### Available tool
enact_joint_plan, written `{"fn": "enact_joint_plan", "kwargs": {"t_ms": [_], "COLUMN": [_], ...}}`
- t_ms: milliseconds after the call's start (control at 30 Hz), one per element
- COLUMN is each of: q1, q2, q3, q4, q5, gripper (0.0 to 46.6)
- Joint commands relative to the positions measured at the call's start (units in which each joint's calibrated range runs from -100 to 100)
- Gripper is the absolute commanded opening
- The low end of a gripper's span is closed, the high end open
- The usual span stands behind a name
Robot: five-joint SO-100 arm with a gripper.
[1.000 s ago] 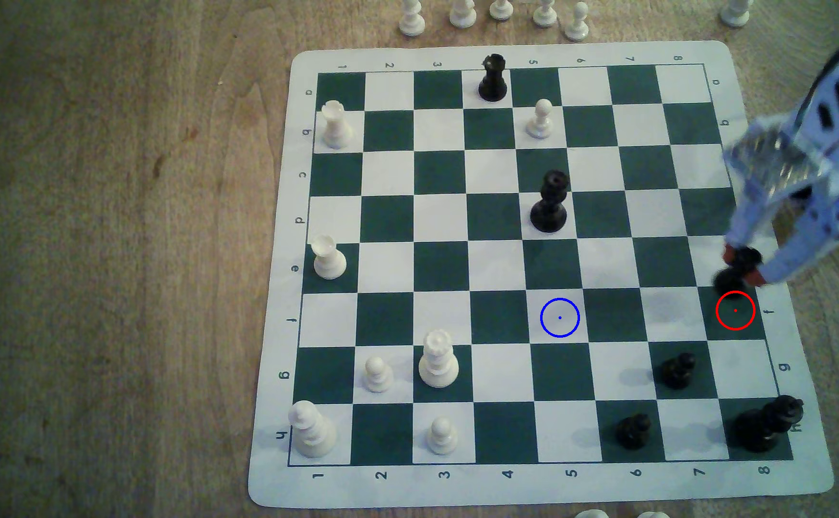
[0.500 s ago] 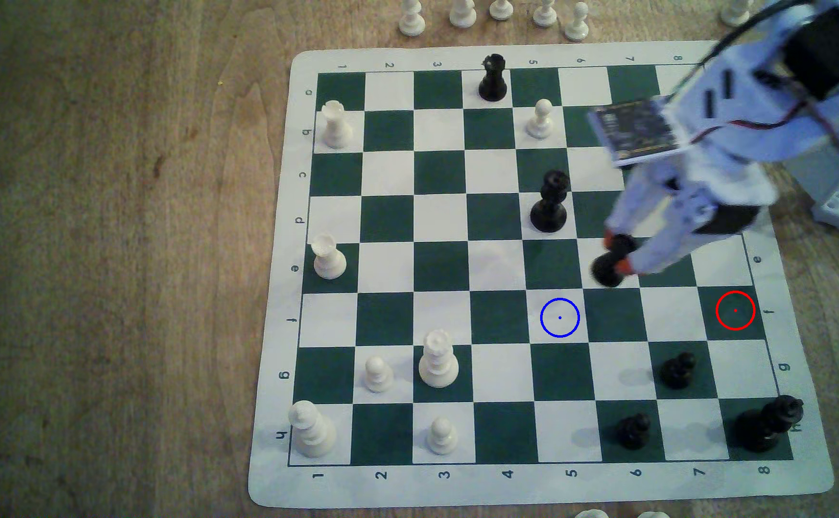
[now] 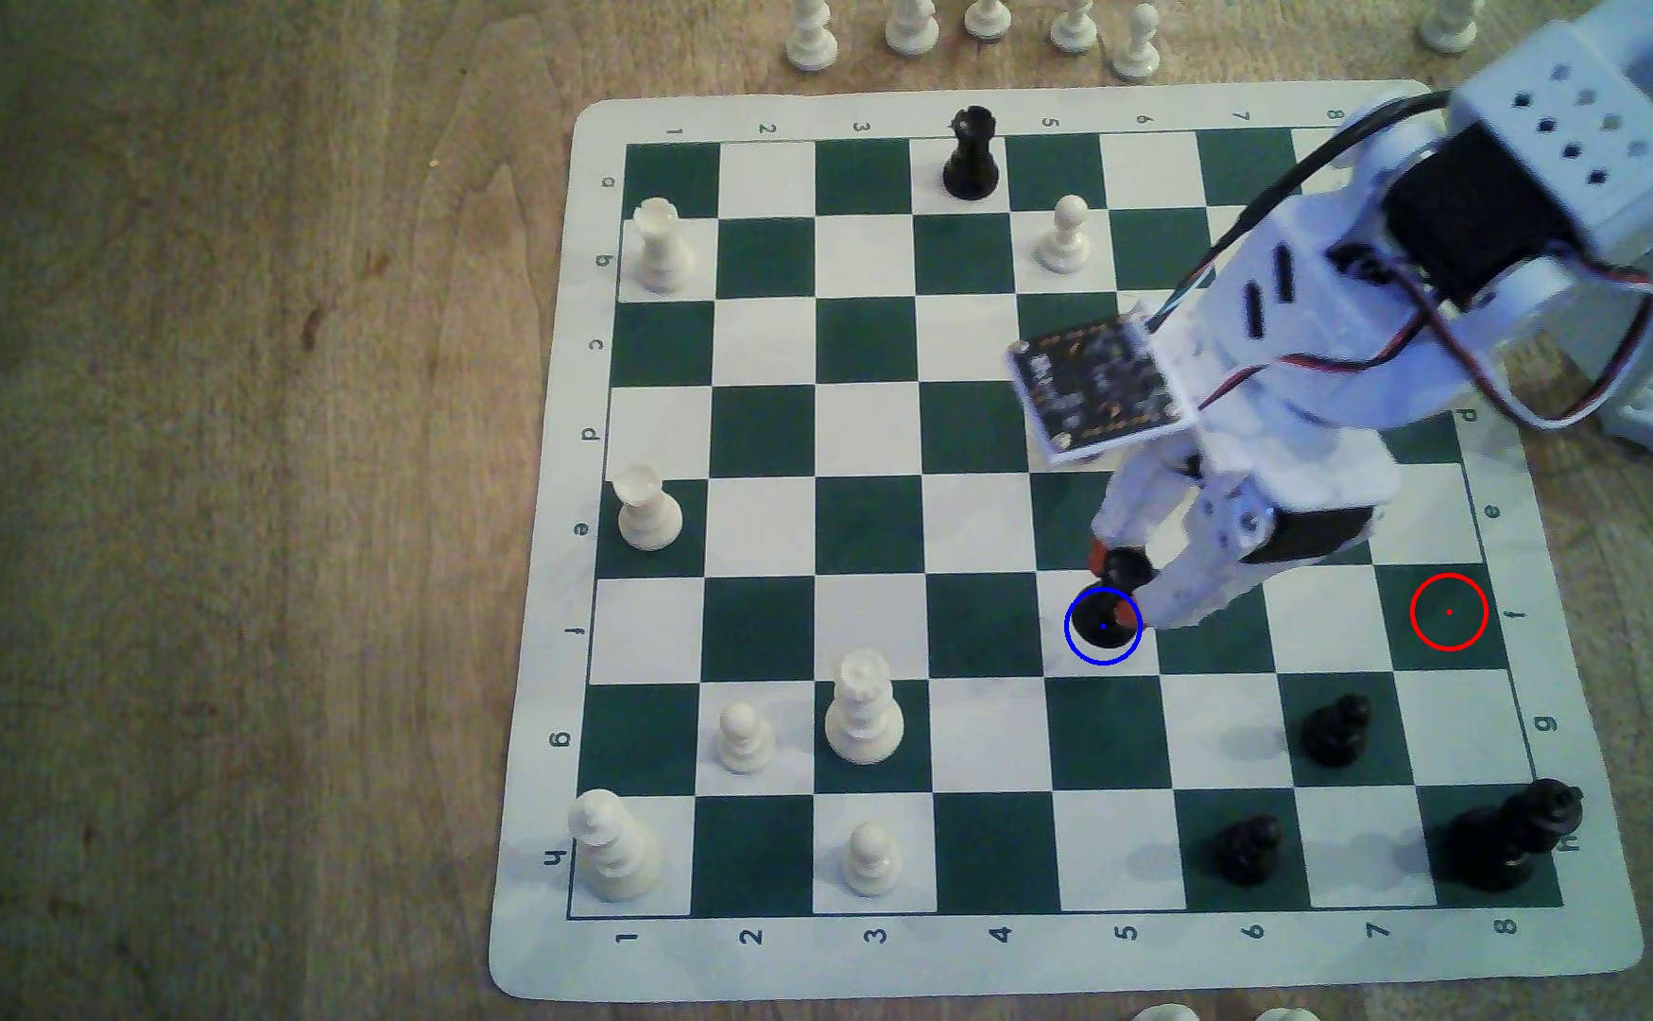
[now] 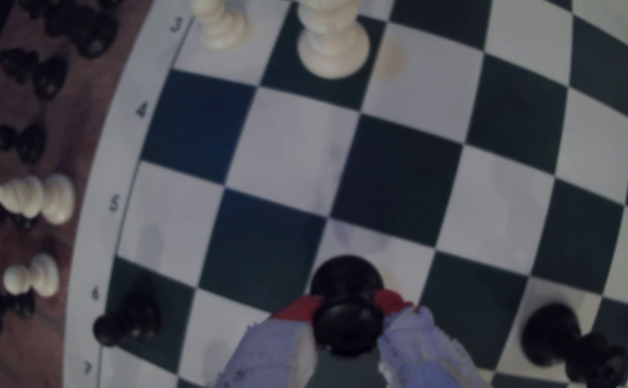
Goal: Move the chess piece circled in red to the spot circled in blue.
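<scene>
While the claw grips its flat top between red-tipped fingers, the stout black piece has its base inside the blue ring on the white square. Placement looks near done; next it should release and lift straight. Nearest neighbours, a black pawn and tall white piece, stand well apart.

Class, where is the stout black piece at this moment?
In the exterior view, the stout black piece sits inside the blue ring on a white square, gripped by the end effector.
</scene>
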Motion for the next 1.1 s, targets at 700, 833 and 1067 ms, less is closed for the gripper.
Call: {"fn": "enact_joint_plan", "kwargs": {"t_ms": [700,833,1067], "q1": [0.13,0.68,1.30], "q2": [3.55,3.80,3.46], "q3": [-5.37,-5.37,-5.37], "q4": [-1.48,-1.48,-1.81], "q5": [0.20,0.24,0.54], "gripper": [0.3,0.3,0.3]}}
